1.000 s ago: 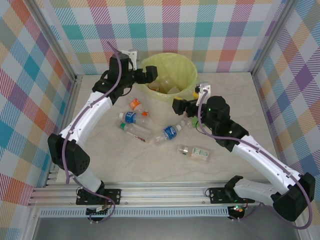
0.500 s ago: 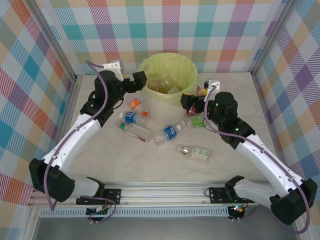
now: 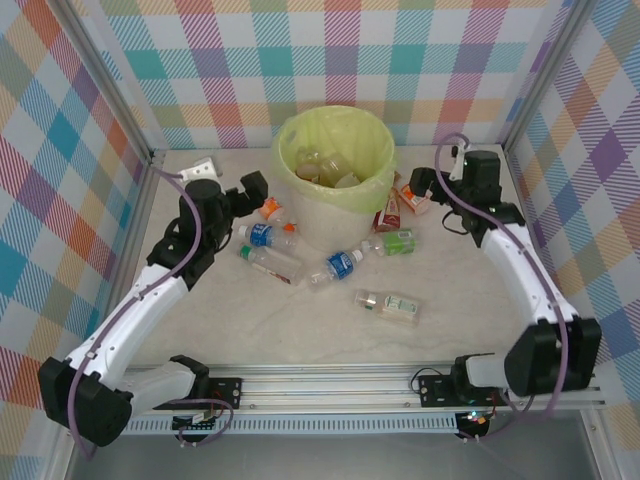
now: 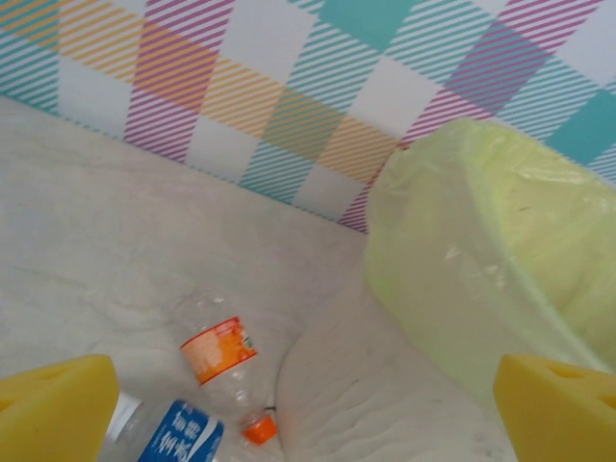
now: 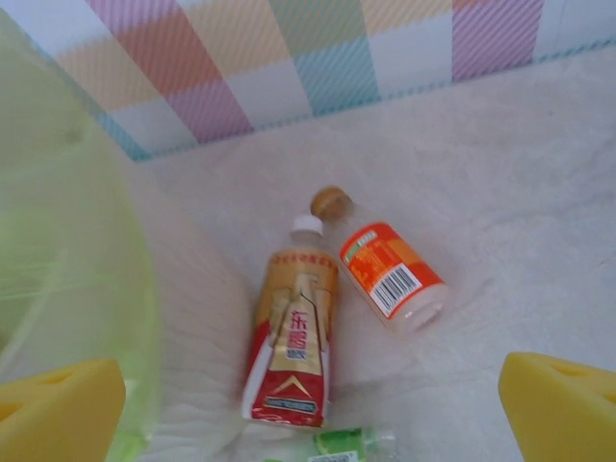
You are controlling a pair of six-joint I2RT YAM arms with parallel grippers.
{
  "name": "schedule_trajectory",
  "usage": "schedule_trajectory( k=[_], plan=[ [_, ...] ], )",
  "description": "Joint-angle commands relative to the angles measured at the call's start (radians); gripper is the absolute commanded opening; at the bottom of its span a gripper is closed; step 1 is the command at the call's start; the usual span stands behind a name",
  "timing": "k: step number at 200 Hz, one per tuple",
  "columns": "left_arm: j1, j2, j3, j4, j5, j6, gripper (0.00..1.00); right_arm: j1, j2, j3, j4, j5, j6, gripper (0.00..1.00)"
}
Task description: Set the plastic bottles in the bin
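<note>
Several plastic bottles lie on the table in front of the bin [image 3: 340, 198], and a few more rest inside it. My left gripper [image 3: 262, 183] hangs open and empty left of the bin. Beneath it in the left wrist view lie an orange-label bottle [image 4: 219, 351] and a blue-label bottle [image 4: 183, 433], with the bin [image 4: 500, 260] at the right. My right gripper [image 3: 420, 185] is open and empty to the right of the bin. It hovers over a red-and-gold bottle [image 5: 294, 337], an orange-label bottle [image 5: 390, 269] and a green-label bottle [image 5: 337, 445].
Checked walls close in the table at the back and both sides. Near the middle of the table lie another blue-label bottle [image 3: 340, 267], a clear one with a green cap [image 3: 270, 262] and a white-label one [image 3: 388, 305]. The metal rail runs along the near edge.
Both arms have drawn away from the bin. The left gripper dropped back to its left, and the right gripper swung out to its right. Both stayed open.
</note>
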Motion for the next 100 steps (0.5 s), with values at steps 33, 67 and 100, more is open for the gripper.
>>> schedule_trajectory(
  k=[33,67,100],
  plan=[
    [0.046,-0.126,-0.136,-0.033,-0.078,-0.117,1.00,-0.046,0.340,0.193,-0.133,-0.036,-0.203,1.00],
    [0.079,-0.179,-0.145,-0.097,-0.083,-0.124,1.00,-0.085,0.541,0.333,-0.181,-0.050,-0.226,1.00],
    [0.100,-0.216,-0.171,-0.108,-0.086,-0.145,1.00,-0.093,0.670,0.459,-0.234,-0.171,-0.307,1.00]
  ],
)
